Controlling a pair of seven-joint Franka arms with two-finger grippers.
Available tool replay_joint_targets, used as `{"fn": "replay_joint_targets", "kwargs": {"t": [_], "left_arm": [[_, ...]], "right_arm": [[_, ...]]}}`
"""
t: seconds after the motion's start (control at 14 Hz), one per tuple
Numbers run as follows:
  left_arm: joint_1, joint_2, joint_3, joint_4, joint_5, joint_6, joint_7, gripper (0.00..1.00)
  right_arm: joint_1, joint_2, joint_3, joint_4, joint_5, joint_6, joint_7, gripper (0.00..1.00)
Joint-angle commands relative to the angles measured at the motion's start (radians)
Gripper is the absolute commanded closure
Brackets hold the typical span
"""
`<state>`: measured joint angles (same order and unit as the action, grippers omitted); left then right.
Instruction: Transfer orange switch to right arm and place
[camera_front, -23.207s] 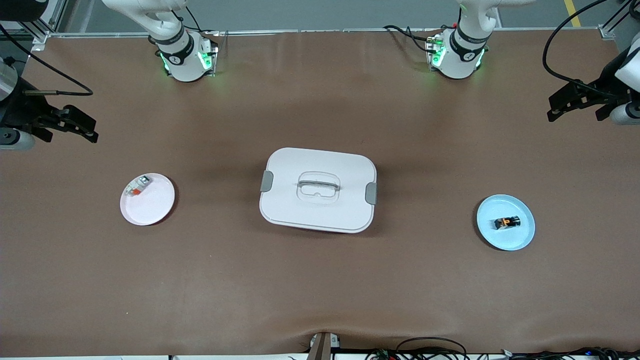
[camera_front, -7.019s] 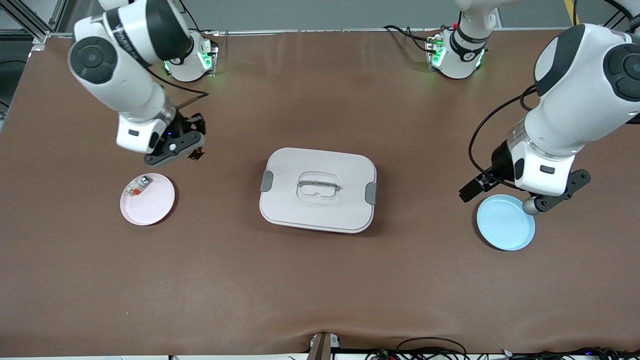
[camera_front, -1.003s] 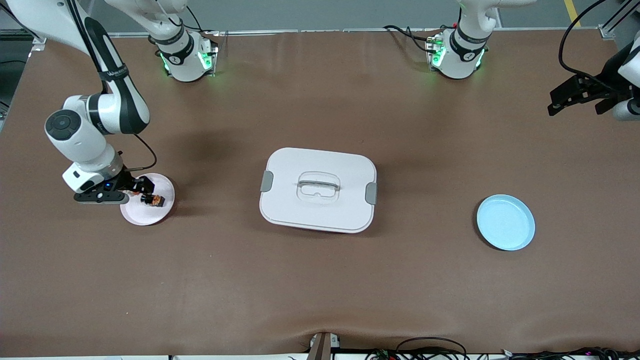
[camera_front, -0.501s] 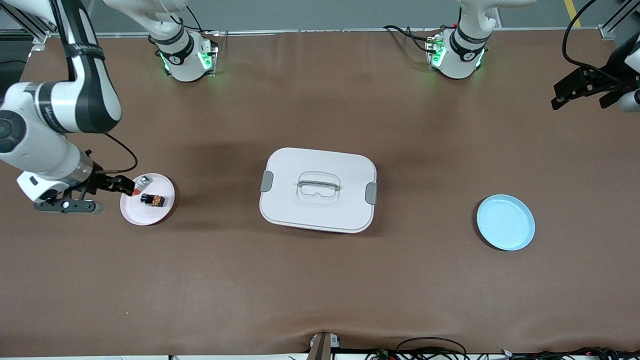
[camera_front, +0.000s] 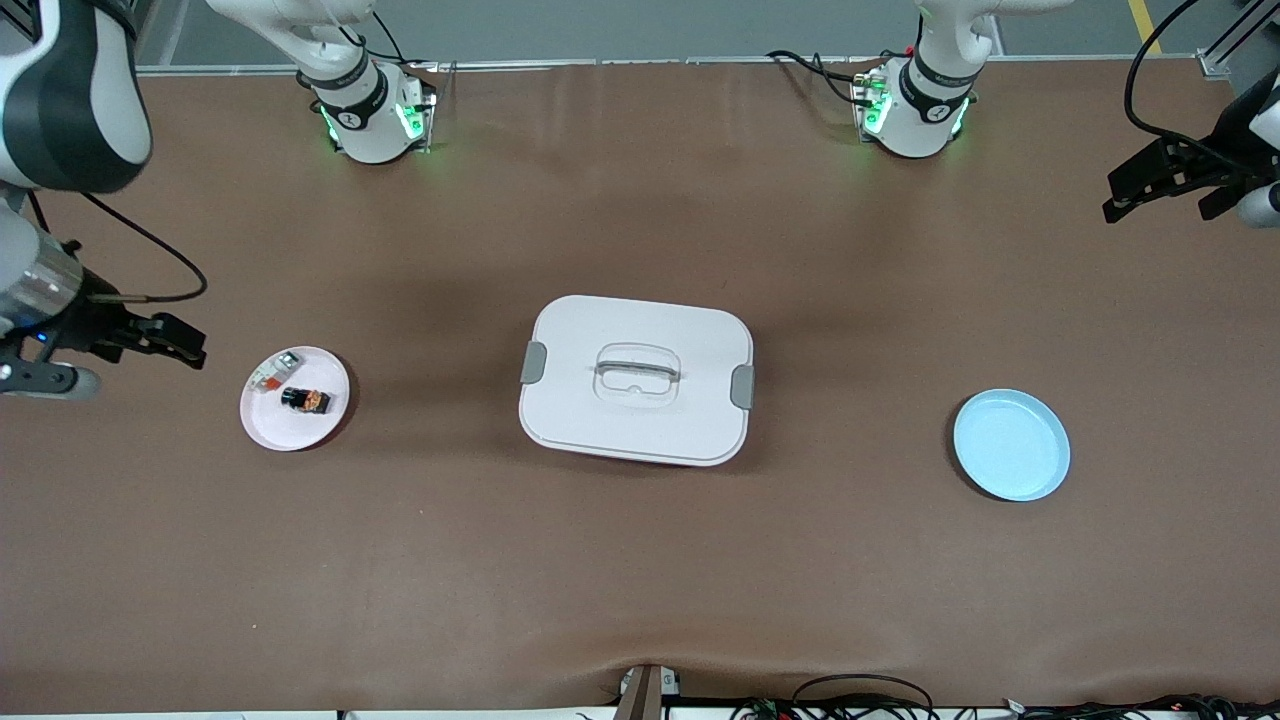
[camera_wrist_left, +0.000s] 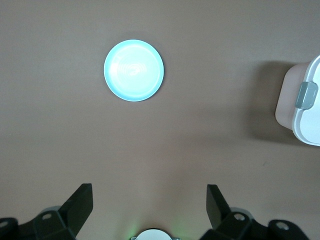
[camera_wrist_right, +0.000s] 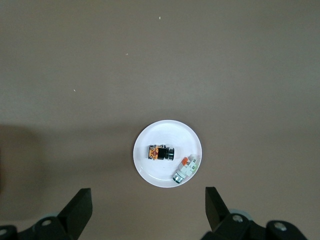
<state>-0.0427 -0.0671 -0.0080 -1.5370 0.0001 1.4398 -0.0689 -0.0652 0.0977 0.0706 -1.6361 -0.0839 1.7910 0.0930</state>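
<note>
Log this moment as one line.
orange switch: on pink plate, beside white part | right pincer: open, empty | left pincer: open, waiting | blue plate: empty

The right claw (camera_front: 190, 352) hangs in the air over the tabletop (camera_front: 640, 580) at the right arm's end, its fingers (camera_wrist_right: 80, 207) spread wide and holding nothing. The left claw (camera_front: 1125, 205) hangs over the left arm's end of the tabletop, its fingers (camera_wrist_left: 82, 200) also spread wide and holding nothing.
</note>
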Motion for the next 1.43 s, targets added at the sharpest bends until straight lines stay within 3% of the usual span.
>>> {"fn": "replay_joint_targets", "kwargs": {"t": [0.0, 0.57, 0.93, 1.36], "left_arm": [[0.006, -0.004, 0.0, -0.006, -0.012, 0.013, 0.017, 0.0], [0.006, 0.006, -0.001, -0.009, -0.012, 0.034, 0.018, 0.0], [0.004, 0.004, -0.001, -0.008, -0.012, 0.033, 0.015, 0.0], [-0.003, 0.024, -0.003, 0.005, -0.014, 0.033, 0.018, 0.0]], "right_arm": [[-0.002, -0.051, 0.0, -0.001, 0.021, -0.027, 0.004, 0.0], [0.01, -0.138, -0.017, 0.005, 0.044, -0.091, -0.016, 0.0], [0.038, -0.134, -0.1, 0.051, 0.108, -0.108, -0.101, 0.0], [0.039, -0.131, -0.094, 0.064, 0.108, -0.173, -0.095, 0.0]]}}
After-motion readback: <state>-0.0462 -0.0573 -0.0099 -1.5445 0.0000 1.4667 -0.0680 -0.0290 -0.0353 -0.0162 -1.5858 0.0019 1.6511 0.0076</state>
